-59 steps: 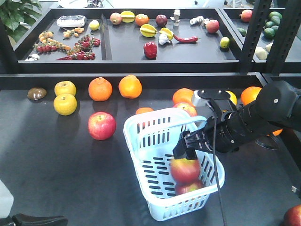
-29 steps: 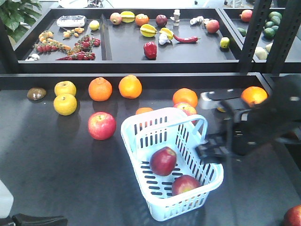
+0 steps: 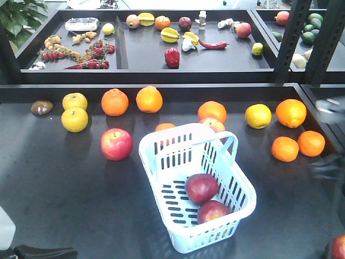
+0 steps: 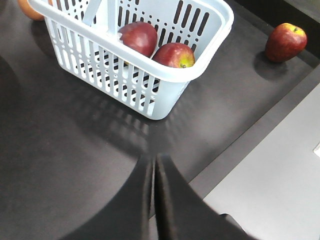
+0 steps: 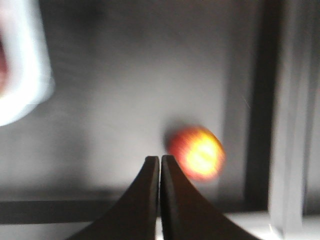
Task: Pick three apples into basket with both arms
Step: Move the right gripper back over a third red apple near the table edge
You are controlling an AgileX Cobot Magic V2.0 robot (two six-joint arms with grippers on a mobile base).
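Note:
The pale blue basket (image 3: 161, 162) stands at the table's middle with two dark red apples inside, one (image 3: 202, 188) behind the other (image 3: 213, 211). Both also show in the left wrist view, as apple (image 4: 138, 38) and apple (image 4: 173, 55) in the basket (image 4: 150, 95). A third red apple (image 3: 337, 248) lies at the table's front right corner, and the left wrist view shows this apple (image 4: 285, 41) too. My left gripper (image 4: 154, 161) is shut and empty, low in front of the basket. My right gripper (image 5: 160, 159) is shut and empty, with a blurred red apple (image 5: 196, 152) just right of its tips.
A lighter red apple (image 3: 116, 143) lies left of the basket. Oranges (image 3: 115, 102), yellow fruits (image 3: 74, 119) and more oranges (image 3: 284, 148) are spread behind and to the right. Trays of assorted produce (image 3: 172, 56) fill the back. The right arm (image 3: 326, 166) is a blur at the right edge.
My right gripper let go of an apple over the basket and pulled away to the right edge. That apple rolled and settled beside the other one. The left arm stayed put.

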